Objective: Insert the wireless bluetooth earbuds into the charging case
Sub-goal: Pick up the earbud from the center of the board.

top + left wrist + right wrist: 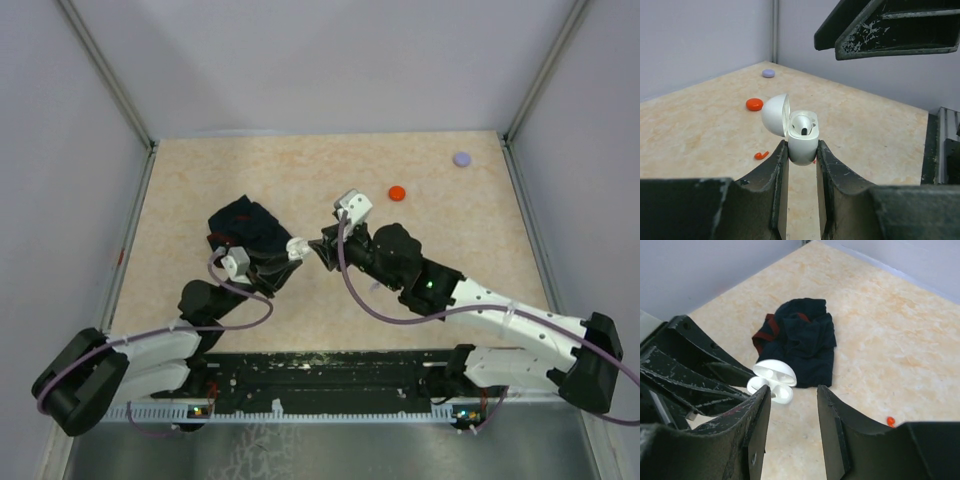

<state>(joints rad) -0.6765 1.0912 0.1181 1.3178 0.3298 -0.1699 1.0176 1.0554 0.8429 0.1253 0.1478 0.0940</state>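
My left gripper [801, 150] is shut on the white charging case [802, 137] and holds it above the table, lid open, with no earbud in it. The case also shows in the top view [297, 247] and in the right wrist view [774, 382]. My right gripper [792, 400] is open and empty, just right of the case; in the top view [322, 247] its tips face the left gripper [290, 250]. A red earbud [760, 155] lies on the table below the case; another red one [891, 420] shows in the right wrist view.
A dark cloth [245, 228] lies on the table behind the left gripper, also in the right wrist view [800, 337]. A red disc [397, 192] and a lavender disc [462, 158] lie further back, also in the left wrist view [754, 104] [768, 73]. Walls enclose the table.
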